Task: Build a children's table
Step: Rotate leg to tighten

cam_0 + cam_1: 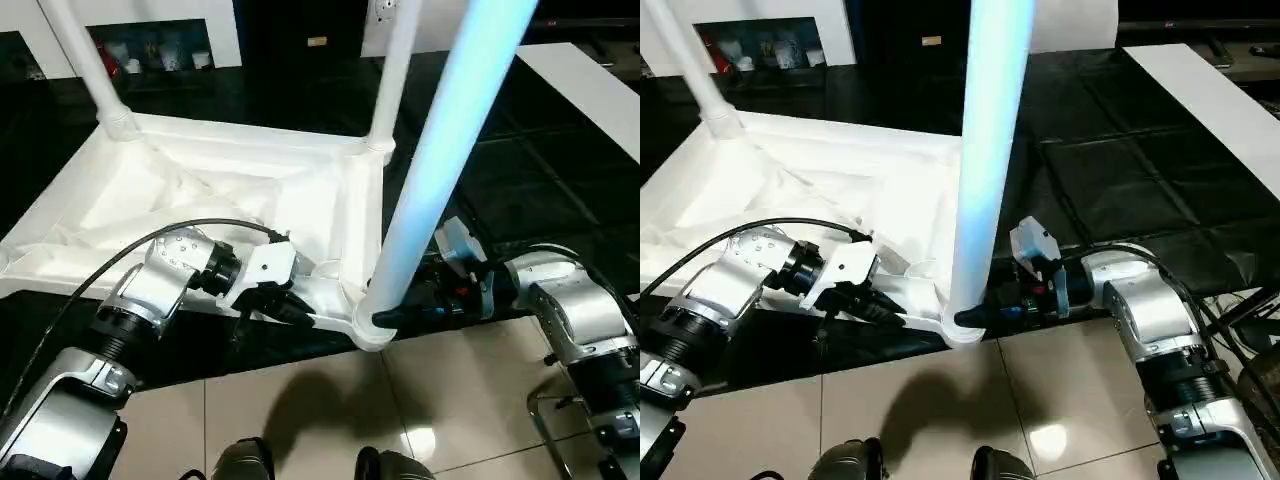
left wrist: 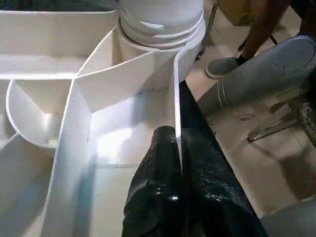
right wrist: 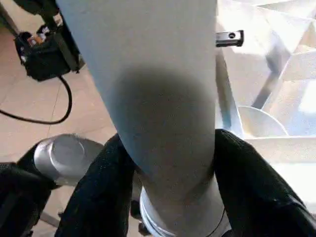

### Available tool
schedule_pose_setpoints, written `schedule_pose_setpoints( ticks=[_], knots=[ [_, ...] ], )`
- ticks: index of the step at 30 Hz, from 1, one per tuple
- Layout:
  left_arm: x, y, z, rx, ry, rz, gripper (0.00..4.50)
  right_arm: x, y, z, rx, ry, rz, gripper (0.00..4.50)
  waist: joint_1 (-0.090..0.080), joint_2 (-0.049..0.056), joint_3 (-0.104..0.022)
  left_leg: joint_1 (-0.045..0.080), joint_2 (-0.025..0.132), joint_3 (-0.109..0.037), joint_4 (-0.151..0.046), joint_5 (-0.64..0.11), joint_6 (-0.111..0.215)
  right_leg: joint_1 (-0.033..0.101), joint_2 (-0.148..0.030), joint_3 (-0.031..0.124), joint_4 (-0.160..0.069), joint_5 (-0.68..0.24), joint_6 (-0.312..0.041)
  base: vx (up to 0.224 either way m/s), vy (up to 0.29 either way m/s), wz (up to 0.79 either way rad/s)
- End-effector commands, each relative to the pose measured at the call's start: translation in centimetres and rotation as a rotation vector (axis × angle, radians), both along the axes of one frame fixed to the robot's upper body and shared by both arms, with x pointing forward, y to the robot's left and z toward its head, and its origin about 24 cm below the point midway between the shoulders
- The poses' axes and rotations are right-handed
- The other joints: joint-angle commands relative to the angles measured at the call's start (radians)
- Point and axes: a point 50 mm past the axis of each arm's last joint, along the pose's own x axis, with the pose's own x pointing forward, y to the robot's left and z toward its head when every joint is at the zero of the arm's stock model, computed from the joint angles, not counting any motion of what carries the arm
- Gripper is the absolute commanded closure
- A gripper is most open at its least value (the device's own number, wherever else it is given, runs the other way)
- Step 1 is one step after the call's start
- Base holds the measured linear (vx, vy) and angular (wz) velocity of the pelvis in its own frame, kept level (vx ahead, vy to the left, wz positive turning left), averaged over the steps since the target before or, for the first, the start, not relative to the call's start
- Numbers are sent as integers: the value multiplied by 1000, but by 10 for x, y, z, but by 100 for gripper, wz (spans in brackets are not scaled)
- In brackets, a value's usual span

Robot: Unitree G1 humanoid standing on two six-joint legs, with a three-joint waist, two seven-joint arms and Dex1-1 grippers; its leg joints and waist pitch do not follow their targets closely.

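Observation:
The children's table lies upside down, its ribbed white top [image 1: 200, 190] on the black-covered work table. Three white legs stand in corner sockets: two far ones [image 1: 95, 70] [image 1: 393, 70] and a near one [image 1: 440, 150] rising toward me. My left gripper [image 1: 290, 305] is shut on the top's thin near rim [image 2: 175, 89], just left of the near corner socket [image 2: 158, 29]. My right gripper [image 1: 395, 318] reaches in from the right. Its two black fingers [image 3: 98, 182] press both sides of the near leg [image 3: 148, 74] just above its base.
A white cabinet [image 1: 150, 45] with glass-fronted compartments stands at the back left. A white panel [image 1: 590, 90] lies at the far right. Beige tiles [image 1: 300, 410] begin at the table's near edge, by my feet [image 1: 245, 460]. A person's shoe [image 2: 224, 66] is close to the near corner.

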Motion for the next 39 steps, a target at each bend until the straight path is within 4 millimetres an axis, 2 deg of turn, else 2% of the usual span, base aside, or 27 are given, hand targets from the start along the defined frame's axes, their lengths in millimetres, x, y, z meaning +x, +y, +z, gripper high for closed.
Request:
schedule_pose_setpoints(
  ticks=[1,6,10,11,12,13,15,16,17,19,20,21,22,23,24,26,28,29,30,32,35,36,39],
  knots=[
    [1,-6,5,12,-30,-41,450,-4,2,-3,-15,25,63,238,-6,-12,-78,20,43,-4,-53,-156,86,59,-80,51,-63,-232,-225,0,0,0],
    [4,-9,4,-22,-14,12,450,-7,7,0,44,66,54,250,-5,-9,-76,21,43,-5,-53,-157,83,58,-79,51,-64,-246,-221,0,0,0],
    [7,-16,7,-76,3,81,450,-8,12,3,127,99,-12,252,-4,-11,-75,20,43,-5,-54,-158,84,57,-79,50,-64,-244,-225,0,0,0],
    [9,-19,7,-90,-3,112,450,-7,15,2,145,102,-61,252,-3,-11,-72,20,42,-5,-55,-166,77,56,-80,51,-68,-268,-216,0,0,0],
    [11,-22,8,-102,-7,143,450,-6,18,1,156,94,-114,252,-2,-5,-69,22,43,-6,-56,-174,72,52,-81,52,-70,-284,-214,0,0,0],
    [15,-29,8,-113,-3,220,450,-1,27,-2,172,80,-245,252,-8,-9,-69,20,40,-7,-57,-185,60,54,-80,51,-72,-308,-205,0,0,0],
    [17,-30,8,-114,-2,243,450,1,30,-3,173,74,-285,252,-15,-13,-67,19,36,-10,-60,-194,40,54,-83,49,-78,-360,-183,0,0,0],
    [18,-34,8,-128,5,276,450,4,35,-5,171,76,-350,252,-22,-11,-66,14,34,-13,-62,-193,33,58,-82,48,-79,-381,-167,0,0,0],
    [19,-36,9,-137,8,291,450,6,38,-6,171,81,-387,252,-31,-12,-67,16,33,-12,-61,-198,31,54,-81,50,-80,-372,-168,0,0,0],
    [22,-42,10,-155,10,340,450,12,45,-9,170,105,-494,252,-45,-12,-67,14,31,-12,-61,-190,30,56,-78,49,-77,-342,-178,0,0,0],
    [25,-46,11,-163,10,389,450,16,52,-11,162,123,-563,252,-55,-8,-66,12,29,-12,-61,-188,28,56,-76,49,-77,-328,-183,0,0,0],
    [30,-50,12,-174,3,449,450,22,59,-14,154,143,-653,252,-59,-9,-66,10,28,-13,-61,-188,28,56,-76,48,-77,-326,-184,0,0,0],
    [30,-50,12,-174,3,449,450,22,59,-14,154,143,-653,252,-61,-7,-66,12,27,-12,-60,-183,25,56,-75,48,-77,-323,-185,0,0,0],
    [37,-55,15,-192,-5,547,450,30,71,-17,145,173,-777,252,-67,-5,-66,13,25,-10,-58,-179,21,55,-76,50,-78,-328,-185,0,0,0],
    [37,-55,15,-192,-5,547,450,30,71,-17,145,173,-777,252,-69,-6,-65,11,24,-12,-59,-178,19,54,-77,48,-80,-333,-185,0,0,0],
    [41,-58,16,-201,-11,616,450,36,78,-17,144,178,-864,252,-71,-5,-68,12,24,-11,-58,-164,26,57,-75,50,-78,-296,-188,0,0,0],
    [44,-60,17,-203,-16,650,450,41,83,-17,142,179,-926,252,-78,-1,-70,14,27,-10,-58,-145,38,56,-71,51,-70,-207,-218,0,0,0],
    [45,-62,18,-202,-25,677,450,46,87,-16,139,171,-979,252,-76,-1,-72,15,26,-9,-57,-141,43,59,-71,51,-70,-183,-224,0,0,0],
    [46,-63,20,-202,-34,683,450,49,90,-14,150,163,-994,252,-78,-6,-71,13,27,-8,-57,-137,47,60,-73,52,-68,-172,-228,0,0,0],
    [46,-63,20,-202,-34,683,450,49,90,-14,150,163,-994,196,-77,-2,-69,15,26,-9,-58,-144,48,60,-73,51,-69,-178,-229,0,0,0],
    [45,-63,21,-192,-50,674,450,48,93,-10,152,102,-966,172,-77,-3,-67,15,29,-9,-60,-156,53,61,-74,52,-71,-182,-223,0,0,0],
    [44,-62,20,-188,-51,669,450,47,92,-10,154,96,-965,153,-77,-2,-66,15,29,-8,-61,-159,53,61,-74,52,-71,-187,-222,0,0,0],
    [42,-57,18,-173,-57,647,450,46,83,-12,159,68,-962,139,-75,-3,-66,14,30,-8,-61,-164,55,62,-75,53,-72,-195,-215,0,0,0]
  ],
)
